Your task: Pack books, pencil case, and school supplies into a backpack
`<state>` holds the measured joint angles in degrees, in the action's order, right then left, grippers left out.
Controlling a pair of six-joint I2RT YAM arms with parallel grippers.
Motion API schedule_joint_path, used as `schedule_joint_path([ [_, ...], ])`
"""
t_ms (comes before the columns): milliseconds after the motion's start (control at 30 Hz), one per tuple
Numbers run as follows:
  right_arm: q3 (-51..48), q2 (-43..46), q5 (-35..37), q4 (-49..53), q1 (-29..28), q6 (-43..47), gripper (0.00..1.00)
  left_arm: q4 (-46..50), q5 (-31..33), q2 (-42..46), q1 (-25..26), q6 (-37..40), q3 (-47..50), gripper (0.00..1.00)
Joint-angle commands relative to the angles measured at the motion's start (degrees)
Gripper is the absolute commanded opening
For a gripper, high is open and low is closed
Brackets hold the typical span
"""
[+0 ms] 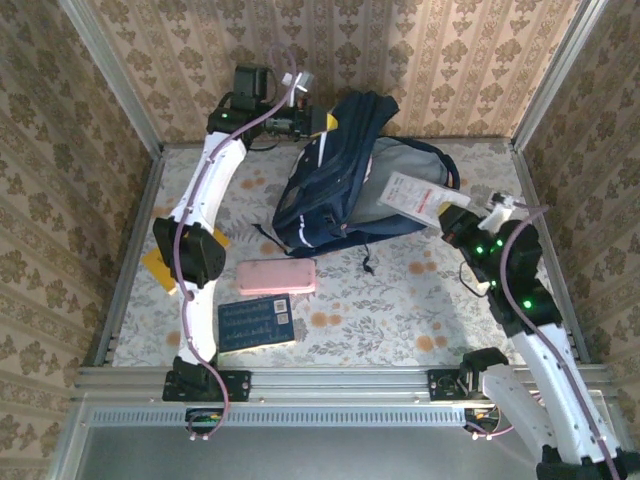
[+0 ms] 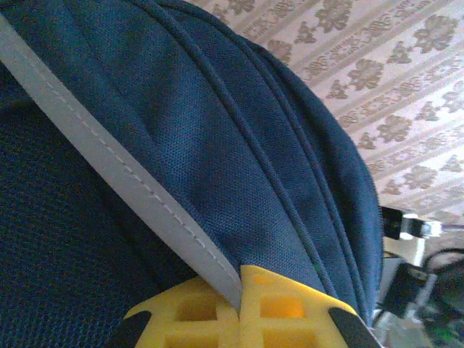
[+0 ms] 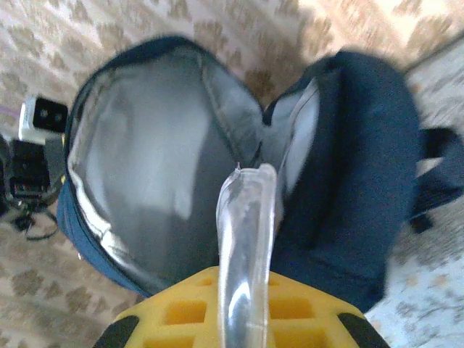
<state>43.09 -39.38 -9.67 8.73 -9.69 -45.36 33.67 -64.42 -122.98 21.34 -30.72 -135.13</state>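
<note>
While the left gripper (image 2: pixel 239 293) pinches the backpack (image 1: pixel 340 190) by its rim, the right gripper (image 3: pixel 245 290) clamps a white printed pack (image 1: pixel 412 195) at the bag's mouth.

Navy woven fabric with raised piped seams makes up the bag's shell, and the left gripper's yellow jaws are closed on a pale stitched band at its edge. The bag sits at the far middle of the floral-patterned table (image 1: pixel 380 300), its top end raised toward the back wall and its mouth gaping to the right over smooth grey lining. The pack is thin, glossy plastic, its long axis running from the right jaws toward that opening. A soft pink pencil case (image 1: pixel 277 276) lies crosswise nearer the arms, the blue book (image 1: pixel 255 322) flat just beside it, and the yellow book (image 1: pixel 158 266) is partly under the left arm.
</note>
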Motion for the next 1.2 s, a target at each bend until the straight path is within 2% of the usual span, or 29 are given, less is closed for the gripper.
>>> schedule_joint_path([
  [0, -0.18, -2.32, -5.49, -7.15, -3.32, -1.74, 0.00, -14.38, -9.87, 2.57, 0.52, -4.05, -1.24, 0.00],
  [233, 2.43, -11.29, 0.39, -8.51, -11.81, 0.63, 0.00, -16.87, -12.26, 1.52, 2.49, -4.88, -1.23, 0.00],
  [467, 4.37, -22.28, 11.73, -12.83, -14.15, -3.60, 0.01, -17.91, -13.54, 0.81, 4.48, -4.67, -1.69, 0.00],
  [600, 8.25, -32.68, 13.35, -17.11, -15.27, -6.95, 0.08, -17.97, -14.10, 1.07, 4.50, -4.16, -1.37, 0.00],
  [733, 16.47, -44.64, 16.51, -14.09, -18.25, -8.94, 0.12, -19.15, -14.31, 0.92, 4.47, -4.72, -1.51, 0.00],
  [833, 19.51, -51.37, 17.46, -15.41, -19.22, -10.94, 0.15, -20.62, -14.57, 0.64, 4.45, -5.80, -1.45, 0.00],
  [900, 20.25, -54.21, 17.12, -17.08, -19.22, -12.45, 0.22, -20.82, -14.68, 0.55, 4.50, -5.84, -1.24, 0.00],
  [1033, 21.20, -58.04, 12.58, -22.39, -18.97, -11.59, 0.54, -23.13, -14.50, 0.54, 3.23, -7.75, 0.17, 0.00],
  [1167, 19.74, -55.59, 8.72, -27.01, -18.91, -6.27, 0.80, -24.72, -14.33, 0.90, 1.91, -8.92, 1.51, 0.00],
])
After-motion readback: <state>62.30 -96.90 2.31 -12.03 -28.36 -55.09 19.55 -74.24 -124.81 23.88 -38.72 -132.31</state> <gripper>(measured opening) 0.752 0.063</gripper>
